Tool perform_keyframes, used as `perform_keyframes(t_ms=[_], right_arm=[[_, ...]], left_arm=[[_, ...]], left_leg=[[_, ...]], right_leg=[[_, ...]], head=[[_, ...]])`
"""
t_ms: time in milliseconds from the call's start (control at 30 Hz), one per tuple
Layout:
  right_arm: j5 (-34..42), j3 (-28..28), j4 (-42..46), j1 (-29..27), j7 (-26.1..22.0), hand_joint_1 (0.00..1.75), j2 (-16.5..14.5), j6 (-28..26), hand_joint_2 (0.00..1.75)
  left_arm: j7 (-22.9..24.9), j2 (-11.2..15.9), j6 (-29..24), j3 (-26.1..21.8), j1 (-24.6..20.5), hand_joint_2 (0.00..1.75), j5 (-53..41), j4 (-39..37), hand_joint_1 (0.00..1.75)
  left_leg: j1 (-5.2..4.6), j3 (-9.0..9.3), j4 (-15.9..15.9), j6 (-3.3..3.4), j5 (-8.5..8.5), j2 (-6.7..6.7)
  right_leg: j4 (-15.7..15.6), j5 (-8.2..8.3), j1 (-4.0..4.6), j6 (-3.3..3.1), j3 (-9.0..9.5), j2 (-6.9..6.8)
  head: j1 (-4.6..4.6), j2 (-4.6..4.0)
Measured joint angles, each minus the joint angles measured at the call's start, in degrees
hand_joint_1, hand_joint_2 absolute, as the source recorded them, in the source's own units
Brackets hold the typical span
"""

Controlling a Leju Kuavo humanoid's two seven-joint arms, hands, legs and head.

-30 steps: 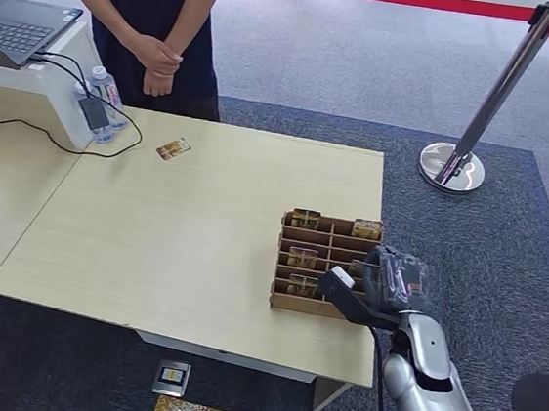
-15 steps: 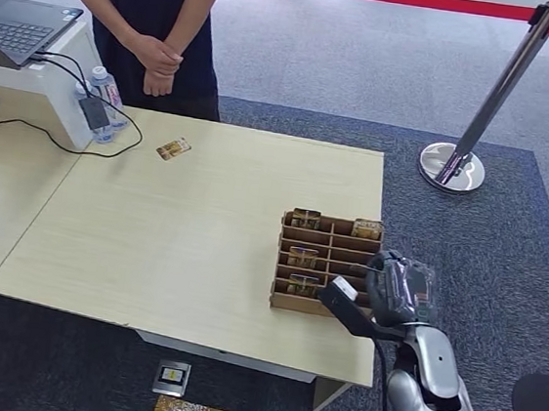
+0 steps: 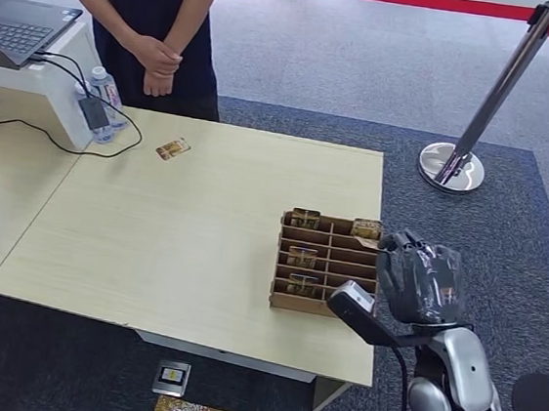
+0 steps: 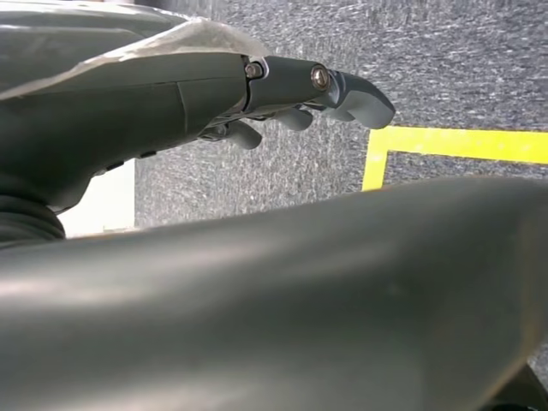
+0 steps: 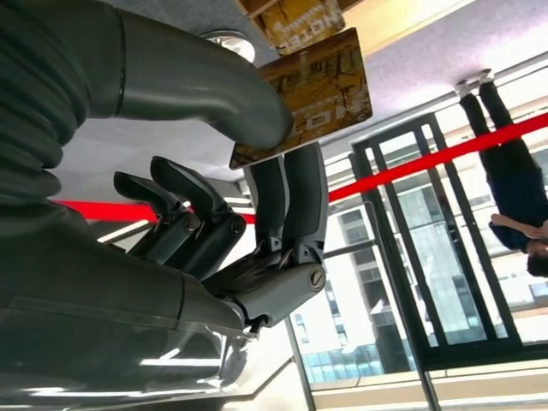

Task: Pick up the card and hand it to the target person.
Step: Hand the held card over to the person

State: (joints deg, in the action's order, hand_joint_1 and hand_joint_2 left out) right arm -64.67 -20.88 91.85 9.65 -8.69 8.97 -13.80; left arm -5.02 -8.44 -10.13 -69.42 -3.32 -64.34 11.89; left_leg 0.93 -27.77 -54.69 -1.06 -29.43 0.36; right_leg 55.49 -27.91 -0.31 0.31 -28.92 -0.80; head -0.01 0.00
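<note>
Card pinched by right hand fingers, seemingly above organiser.

I see the gold-brown printed card pinched flat between my right hand's thumb and fingers, just beside the slotted card box.

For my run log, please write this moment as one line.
phase: card lifted | right hand: pinches card near wooden rack | left hand: holds nothing | person: waiting behind table

The pale wooden table carries a slotted card rack and a loose card.
</note>
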Motion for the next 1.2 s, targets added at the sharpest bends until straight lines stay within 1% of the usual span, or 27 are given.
perform_keyframes(t_ms=[133, 367, 667, 933, 967, 1067, 1100, 1200], right_arm=[[0.6, -2.3, -2.2, 4.9, -0.1, 1.75, -1.7, 0.4, 1.75], [1.1, -6.4, -12.2, 15.7, 0.8, 1.75, -7.2, 0.3, 1.75], [1.0, -10.5, -29.3, 30.4, 2.5, 1.75, -17.2, 0.6, 1.75], [2.1, -12.5, -41.5, 37.3, 2.1, 1.75, -24.0, 0.0, 1.75], [2.2, -12.7, -42.8, 37.9, 2.0, 1.47, -24.8, -0.1, 1.75], [2.9, -13.6, -46.0, 39.2, 1.8, 0.16, -26.9, -0.6, 1.75], [3.3, -14.0, -46.8, 39.5, 1.8, 0.00, -27.5, -0.7, 1.75], [4.5, -14.8, -48.3, 39.9, 1.8, 0.00, -28.5, -1.4, 1.75]], left_arm=[[0.0, 0.0, 0.2, 0.1, -0.5, 0.00, -1.0, 0.0, 0.00], [0.1, 0.0, 0.2, 0.3, -1.1, 0.00, -2.0, 0.0, 0.00], [0.6, -0.1, 0.5, 0.6, -1.6, 0.00, -3.2, 0.0, 0.00], [0.8, -0.4, 0.2, 0.9, -1.8, 0.00, -3.2, 0.0, 0.00], [0.8, -0.4, 0.2, 0.9, -1.8, 0.00, -3.2, 0.0, 0.00], [0.7, -0.5, 0.1, 0.9, -1.9, 0.00, -3.1, 0.0, 0.00], [0.7, -0.6, 0.1, 0.9, -1.9, 0.00, -3.0, 0.0, 0.00], [0.8, -0.7, -0.1, 0.9, -1.9, 0.00, -2.8, 0.0, 0.00]], left_leg=[[0.00, 0.00, 0.0, -0.07, 0.08, 0.02], [0.01, -0.04, 0.0, -0.08, 0.25, 0.00], [0.01, -0.14, 0.0, -0.16, 0.37, 0.00], [0.02, -0.19, 0.0, -0.17, 0.38, 0.00], [0.02, -0.20, 0.0, -0.17, 0.38, 0.00], [0.02, -0.20, 0.0, -0.17, 0.38, 0.00], [0.02, -0.20, 0.0, -0.17, 0.38, 0.00], [0.02, -0.22, 0.0, -0.17, 0.38, 0.00]], right_leg=[[0.0, 0.05, 0.00, -0.05, -0.01, 0.00], [0.1, 0.16, 0.01, -0.06, -0.06, 0.00], [0.2, 0.23, 0.02, -0.14, -0.26, 0.00], [0.2, 0.24, 0.03, -0.15, -0.31, 0.00], [0.2, 0.24, 0.03, -0.15, -0.31, 0.00], [0.2, 0.24, 0.03, -0.15, -0.33, 0.00], [0.2, 0.24, 0.03, -0.15, -0.33, 0.00], [0.2, 0.24, 0.03, -0.15, -0.33, 0.00]], head=[[0.00, 0.00], [0.01, 0.00], [-0.01, 0.00], [-0.01, 0.00], [-0.01, 0.00], [-0.01, 0.00], [-0.01, 0.00], [-0.01, 0.00]])
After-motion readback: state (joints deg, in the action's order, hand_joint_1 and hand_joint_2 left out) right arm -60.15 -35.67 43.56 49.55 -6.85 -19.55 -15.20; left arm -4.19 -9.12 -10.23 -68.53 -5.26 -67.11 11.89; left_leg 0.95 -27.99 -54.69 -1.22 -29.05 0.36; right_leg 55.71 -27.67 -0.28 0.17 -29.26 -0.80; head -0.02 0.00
